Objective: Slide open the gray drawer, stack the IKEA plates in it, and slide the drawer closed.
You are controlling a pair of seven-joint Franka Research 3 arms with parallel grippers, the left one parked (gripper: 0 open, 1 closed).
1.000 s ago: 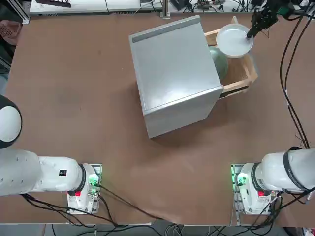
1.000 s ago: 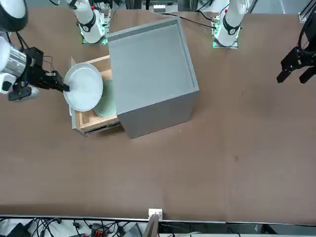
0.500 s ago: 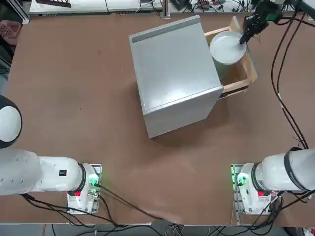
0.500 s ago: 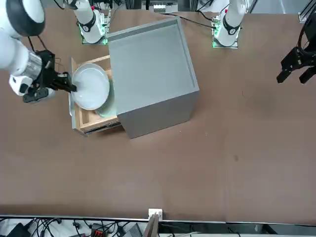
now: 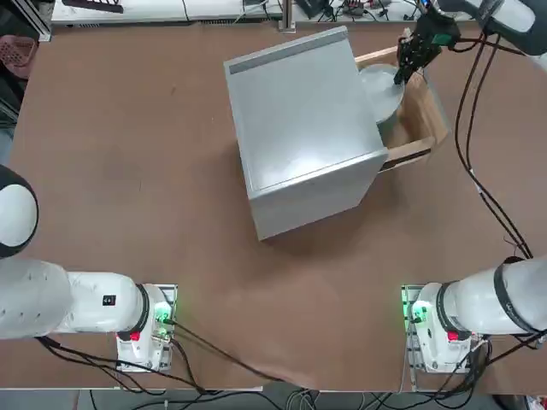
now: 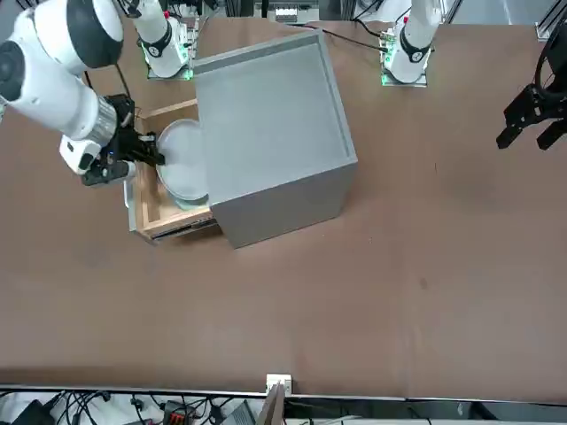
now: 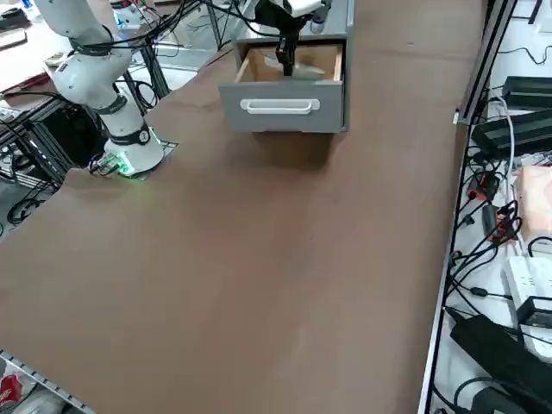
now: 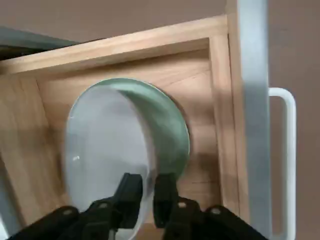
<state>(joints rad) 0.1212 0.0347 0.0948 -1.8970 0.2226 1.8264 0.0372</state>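
Note:
The gray drawer (image 5: 430, 113) (image 6: 147, 211) (image 7: 283, 108) stands pulled out of the gray cabinet (image 5: 299, 128) (image 6: 266, 133), its light wood inside showing. Inside it the white plate (image 5: 379, 85) (image 6: 182, 161) (image 8: 105, 150) lies over the mint green plate (image 8: 174, 135), which peeks out along one side. My right gripper (image 5: 400, 72) (image 6: 158, 158) (image 7: 285, 62) (image 8: 146, 192) reaches down into the drawer. The white plate's rim sits between its fingers, which stand close together on it.
The cabinet sits angled at the table's far middle. The right arm's cable (image 5: 479, 171) hangs over the table beside the drawer. Arm bases with green lights (image 5: 426, 329) stand at the near edge. Cables and power strips (image 7: 517, 276) lie beyond the table's right side.
My right gripper has carried the white plate from above the drawer's front down into the drawer, toward the cabinet, onto the green plate.

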